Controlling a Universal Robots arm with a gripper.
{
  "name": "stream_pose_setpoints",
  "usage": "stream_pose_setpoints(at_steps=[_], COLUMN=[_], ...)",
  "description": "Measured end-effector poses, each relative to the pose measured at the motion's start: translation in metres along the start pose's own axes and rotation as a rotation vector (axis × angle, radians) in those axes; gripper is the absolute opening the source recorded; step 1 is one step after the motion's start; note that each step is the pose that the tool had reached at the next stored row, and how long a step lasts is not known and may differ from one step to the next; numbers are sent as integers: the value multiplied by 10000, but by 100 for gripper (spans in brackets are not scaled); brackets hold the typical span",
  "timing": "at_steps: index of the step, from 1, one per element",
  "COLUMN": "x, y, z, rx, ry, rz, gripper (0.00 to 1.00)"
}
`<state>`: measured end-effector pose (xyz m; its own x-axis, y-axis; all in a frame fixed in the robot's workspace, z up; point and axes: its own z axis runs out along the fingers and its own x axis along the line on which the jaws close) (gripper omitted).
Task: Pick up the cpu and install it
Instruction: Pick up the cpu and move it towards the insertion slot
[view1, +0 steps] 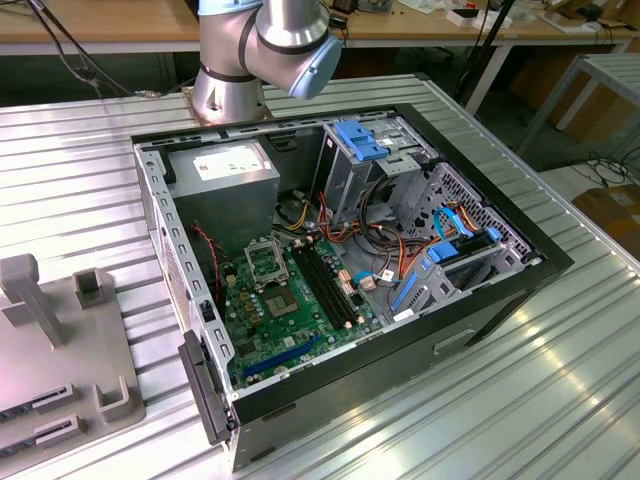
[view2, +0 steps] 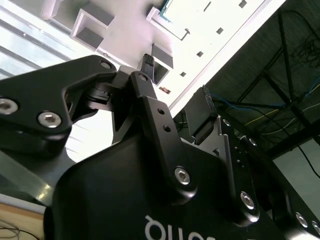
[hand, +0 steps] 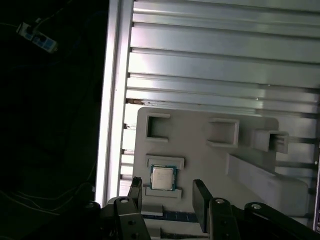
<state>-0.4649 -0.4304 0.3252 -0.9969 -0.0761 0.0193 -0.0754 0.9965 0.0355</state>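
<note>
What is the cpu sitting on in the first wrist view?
The cpu lies flat between raised lips on a grey fixture plate, which rests on the ribbed metal table. The plate surface directly beneath the chip is covered by it.

the cpu (hand: 163, 178) is a small flat square chip with a plain silver-grey metal top and a thin blue-green rim showing around it. it lies level, metal side up, in a shallow seat of the pale grey holder tray (hand: 200, 160), between two raised lips, with nothing touching it.
</note>
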Motion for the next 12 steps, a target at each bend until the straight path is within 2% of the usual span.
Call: stream_pose_setpoints(at_steps=[4,6,8,12], x=[4,4,3,3], y=[-16,-17,-17,-17], z=[74,75,102,103], rx=[-1,0,-1,0], ry=[0,2,0,0], rz=[14,13,13,13], gripper=[53,53,53,53])
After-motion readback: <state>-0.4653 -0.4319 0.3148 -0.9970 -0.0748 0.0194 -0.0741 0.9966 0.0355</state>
